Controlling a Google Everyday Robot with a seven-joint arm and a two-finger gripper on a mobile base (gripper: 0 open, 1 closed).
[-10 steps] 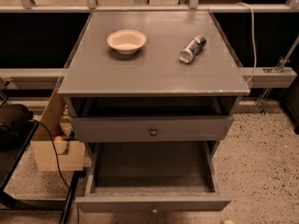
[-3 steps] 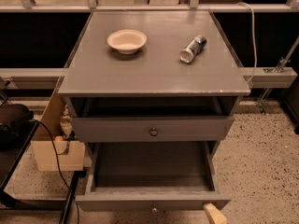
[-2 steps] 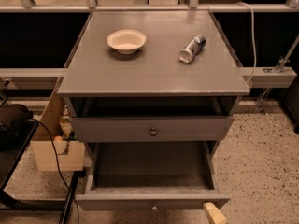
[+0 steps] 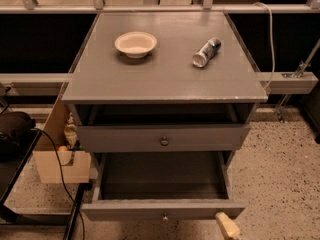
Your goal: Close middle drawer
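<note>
The middle drawer [image 4: 162,208] is pulled far out of the grey cabinet. Its low front panel sits near the bottom edge, with a small round knob [image 4: 164,216] at centre. Its inside [image 4: 162,176] looks bare. Only a tan tip of my gripper [image 4: 227,227] shows, at the bottom edge just in front of the drawer front's right end, close to it. I cannot tell if they touch. The taller top drawer [image 4: 162,137] with its brass-toned knob [image 4: 164,141] stands a little way out. The lowest drawer is hidden.
On the cabinet top [image 4: 165,79] stand a cream bowl [image 4: 135,43] and a metal can [image 4: 206,52] lying on its side. A cardboard box [image 4: 57,161] and a black cable [image 4: 60,169] are at the left. A speckled floor [image 4: 280,184] is at the right.
The tan gripper tip came into view at the bottom right after the oldest frame. It has stayed almost in place over the last second. The middle drawer has slid in a little.
</note>
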